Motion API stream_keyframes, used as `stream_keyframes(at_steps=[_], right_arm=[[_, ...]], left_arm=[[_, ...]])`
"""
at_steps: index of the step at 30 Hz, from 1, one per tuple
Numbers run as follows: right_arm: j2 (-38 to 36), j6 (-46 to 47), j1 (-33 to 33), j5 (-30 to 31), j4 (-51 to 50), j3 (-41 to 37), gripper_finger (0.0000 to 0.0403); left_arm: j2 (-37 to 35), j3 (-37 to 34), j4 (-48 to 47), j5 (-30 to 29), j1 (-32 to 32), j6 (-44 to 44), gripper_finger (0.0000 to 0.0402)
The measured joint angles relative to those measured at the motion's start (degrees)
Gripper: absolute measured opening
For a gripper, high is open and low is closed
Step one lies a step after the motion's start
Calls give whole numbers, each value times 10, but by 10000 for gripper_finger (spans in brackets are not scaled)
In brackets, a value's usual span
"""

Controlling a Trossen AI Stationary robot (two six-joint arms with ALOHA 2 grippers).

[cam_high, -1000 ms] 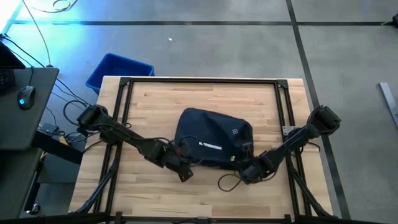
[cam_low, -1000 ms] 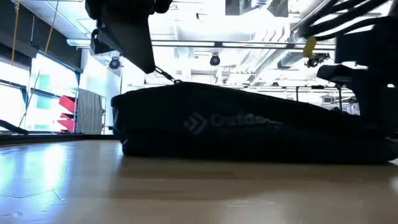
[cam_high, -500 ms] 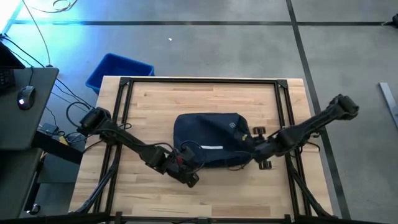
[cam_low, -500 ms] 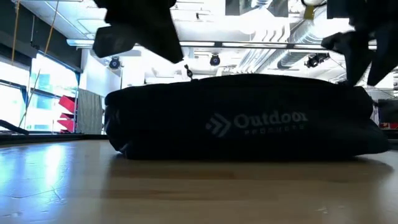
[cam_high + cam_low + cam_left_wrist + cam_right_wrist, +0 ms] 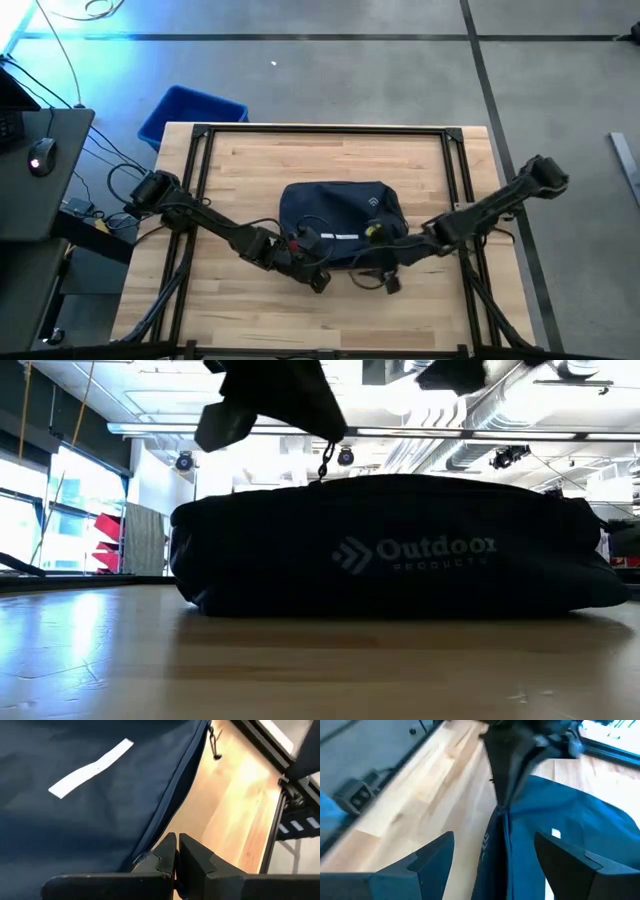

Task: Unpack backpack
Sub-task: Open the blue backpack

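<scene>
The left tool (image 5: 318, 283) hangs at the near edge of the backpack (image 5: 340, 215), its fingers (image 5: 167, 855) pressed together; it seems to pinch the zipper pull there (the contact itself is hard to make out). The right tool (image 5: 390, 283) sits just beside the same near edge, fingers (image 5: 432, 852) partly open with nothing between them. The backpack lies flat in the middle of the wooden surface (image 5: 250, 160), a white strip (image 5: 340, 237) on its top. Beyond the surface's far left corner stands a blue bin (image 5: 185, 108).

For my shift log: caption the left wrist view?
Left gripper, fingers shut, at the edge of the dark navy fabric backpack on the wooden table.
</scene>
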Motion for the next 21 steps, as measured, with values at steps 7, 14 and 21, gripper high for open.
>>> stream_keyframes(at_steps=[7,14,21], right_arm=[[126,-12,-31,3,67,0,260],[183,30,-30,0,41,23,160],[186,83,-30,-5,2,27,13]], left_arm=[[0,0,2,0,0,-8,0],[0,0,-63,-11,-7,-90,0],[3,0,-180,1,-34,-149,0]])
